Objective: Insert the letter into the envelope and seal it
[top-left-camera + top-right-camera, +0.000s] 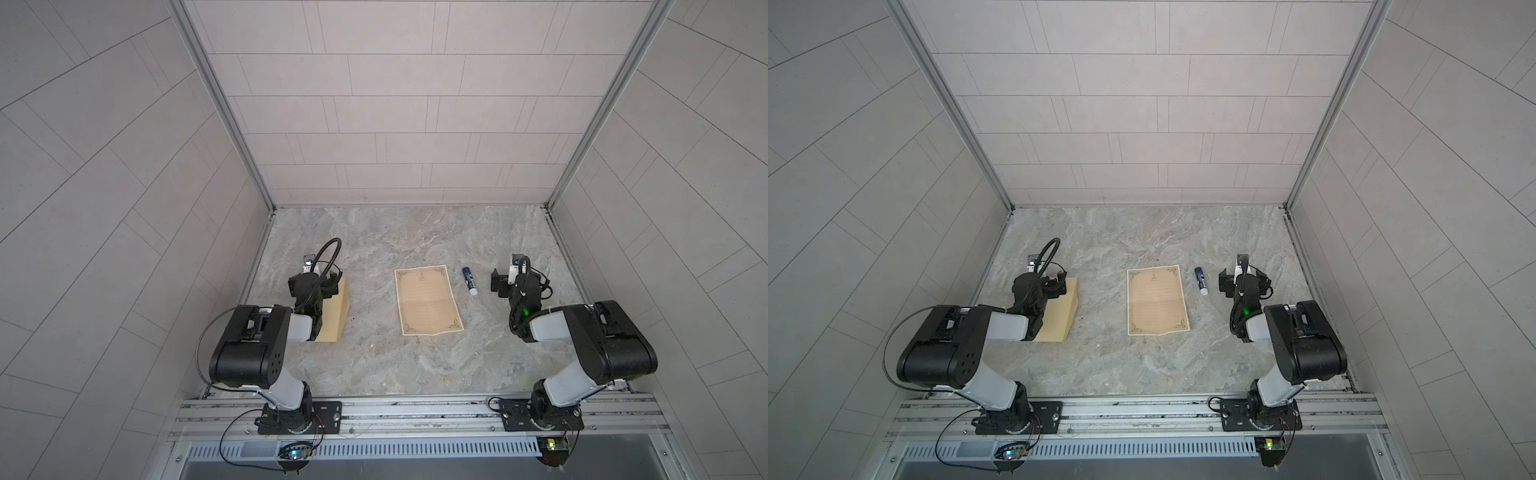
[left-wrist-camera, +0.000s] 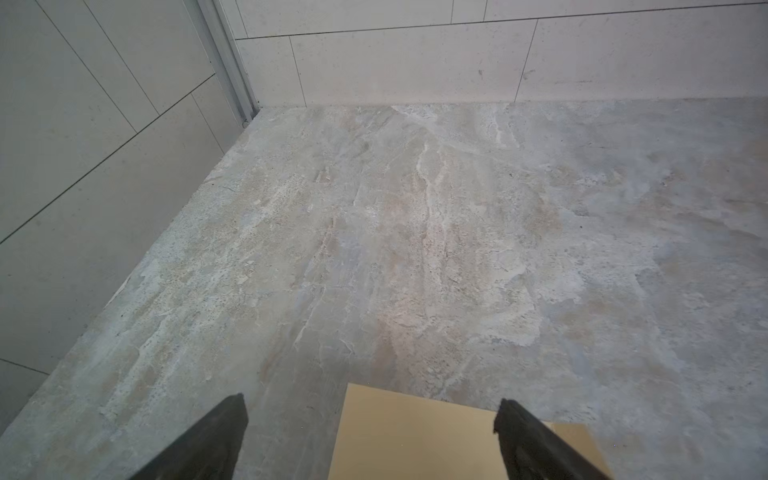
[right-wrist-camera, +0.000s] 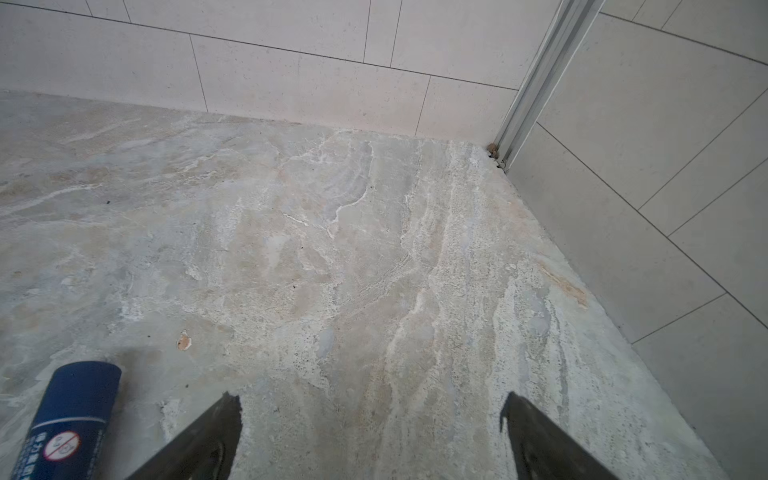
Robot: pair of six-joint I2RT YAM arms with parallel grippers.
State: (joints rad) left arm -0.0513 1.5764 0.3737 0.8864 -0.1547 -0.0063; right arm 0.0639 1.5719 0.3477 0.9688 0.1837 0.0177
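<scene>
The letter (image 1: 428, 301) (image 1: 1156, 301), a beige sheet with a dark ornamental border, lies flat at the table's middle. The mustard-tan envelope (image 1: 336, 313) (image 1: 1059, 316) lies flat at the left, partly hidden under my left arm. My left gripper (image 1: 313, 283) (image 1: 1040, 286) hovers open over the envelope's far end. In the left wrist view the envelope's end (image 2: 415, 436) shows below the spread left gripper (image 2: 371, 407), which holds nothing. My right gripper (image 1: 519, 282) (image 1: 1244, 282) (image 3: 370, 401) stands open and empty to the right of the letter, over bare table.
A blue glue stick (image 1: 470, 281) (image 1: 1200, 281) (image 3: 70, 419) with a white end lies between the letter and my right gripper. Tiled walls close the marbled table (image 1: 415, 365) on the left, back and right. A metal rail (image 1: 415, 409) with both arm bases runs along the front.
</scene>
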